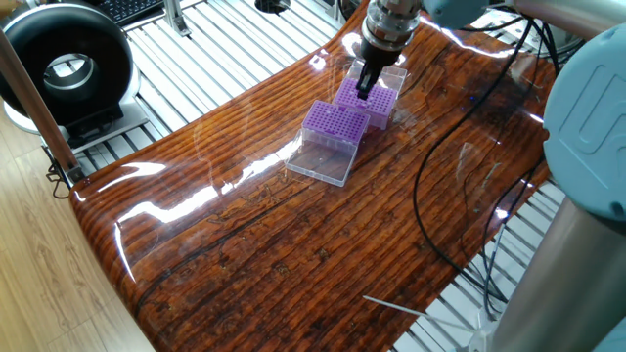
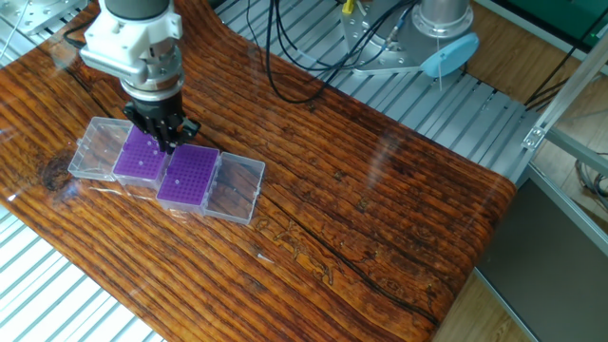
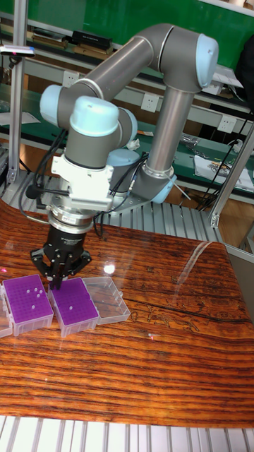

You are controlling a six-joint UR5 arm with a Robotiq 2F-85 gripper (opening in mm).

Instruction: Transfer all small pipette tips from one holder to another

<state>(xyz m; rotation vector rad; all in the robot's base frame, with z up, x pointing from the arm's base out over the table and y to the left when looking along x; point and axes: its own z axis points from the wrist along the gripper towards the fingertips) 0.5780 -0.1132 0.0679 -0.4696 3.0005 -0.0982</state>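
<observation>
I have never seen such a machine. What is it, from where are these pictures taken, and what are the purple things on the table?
It is one robot arm with a two-finger tool at its end. Three fixed cameras show one moment: two look down at the wooden table from different sides, the tall picture looks from the front. On the table stand two purple racks, one beside the other, each in a clear box with its lid lying open. A few small white tips show in both racks. The tool points down over the racks; whether it holds a tip is too small to tell.
</observation>
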